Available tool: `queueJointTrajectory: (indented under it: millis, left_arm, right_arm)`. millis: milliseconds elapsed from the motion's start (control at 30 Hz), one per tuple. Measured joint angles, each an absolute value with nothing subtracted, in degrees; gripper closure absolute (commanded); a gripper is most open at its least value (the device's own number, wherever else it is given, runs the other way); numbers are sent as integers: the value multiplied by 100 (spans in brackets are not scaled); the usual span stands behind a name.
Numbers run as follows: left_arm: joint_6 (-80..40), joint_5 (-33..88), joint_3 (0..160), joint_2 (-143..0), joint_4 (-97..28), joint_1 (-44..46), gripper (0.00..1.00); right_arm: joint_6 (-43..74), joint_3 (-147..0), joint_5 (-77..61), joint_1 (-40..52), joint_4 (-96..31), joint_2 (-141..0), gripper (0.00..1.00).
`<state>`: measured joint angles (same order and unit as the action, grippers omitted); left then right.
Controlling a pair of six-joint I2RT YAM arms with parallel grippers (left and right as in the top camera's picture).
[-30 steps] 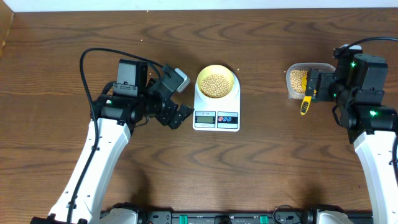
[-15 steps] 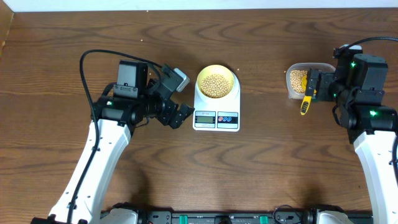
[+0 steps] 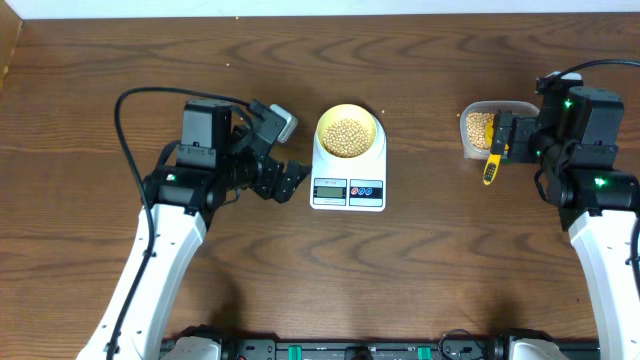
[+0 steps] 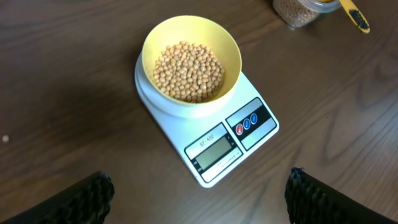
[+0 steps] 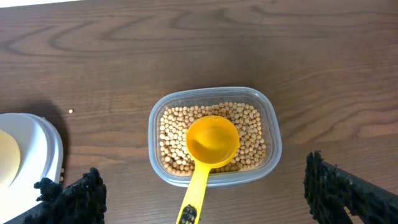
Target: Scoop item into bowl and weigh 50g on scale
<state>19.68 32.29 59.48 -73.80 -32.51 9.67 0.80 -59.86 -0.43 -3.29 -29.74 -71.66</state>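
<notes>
Evidently the layout serves the weighing: the bowl (image 4: 231, 57) sits squarely on the round platform of the scale (image 4: 256, 132), so whatever goes into it registers at once, and a shallow heap of beans (image 4: 188, 70) already covers its bottom. The display (image 4: 211, 152) faces the front edge, but its figures are too faint to read, so I cannot say how near the load is to the target. Well off to the right, the clear tub (image 5: 267, 115) holds the remaining beans, and the scoop (image 5: 212, 140) lies in it with its cup facing up and empty, the handle leaning over the near rim where fingers could take it; I judge it has been parked there while the reading is checked. The left gripper (image 4: 199, 186) hangs over the table (image 4: 56, 93) just to the left of the scale, jaws spread wide, holding and touching nothing. The right gripper (image 5: 203, 186) hovers above the near side of the tub, jaws likewise wide apart on either side of the handle but clear of it, pinching nothing.
</notes>
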Motion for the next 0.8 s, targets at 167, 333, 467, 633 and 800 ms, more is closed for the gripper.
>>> queueJointTrajectory:
  millis: [167,333,467,633,800]
  left_arm:
    - [1796,3229,5695,-7085,-3039,943,10]
    - [1588,3218,4950,-6536,-2375,943,10]
    - [1221,3159,4182,-5822,-1984,943,10]
    - [937,3061,3417,-5035,-1518,943,10]
    - [572,2895,2923,-4440,-1446,943,10]
  right_arm:
    - [80,-5986,-43,-329,-2976,-7166,1]
    - [80,-5986,-43,-329,-2976,-7166,1]
    - [78,-5986,-43,-329,-2980,-7166,1]
    - [78,-5986,-43,-329,-2980,-7166,1]
    - [78,-5986,-43,-329,-2978,-7166,1]
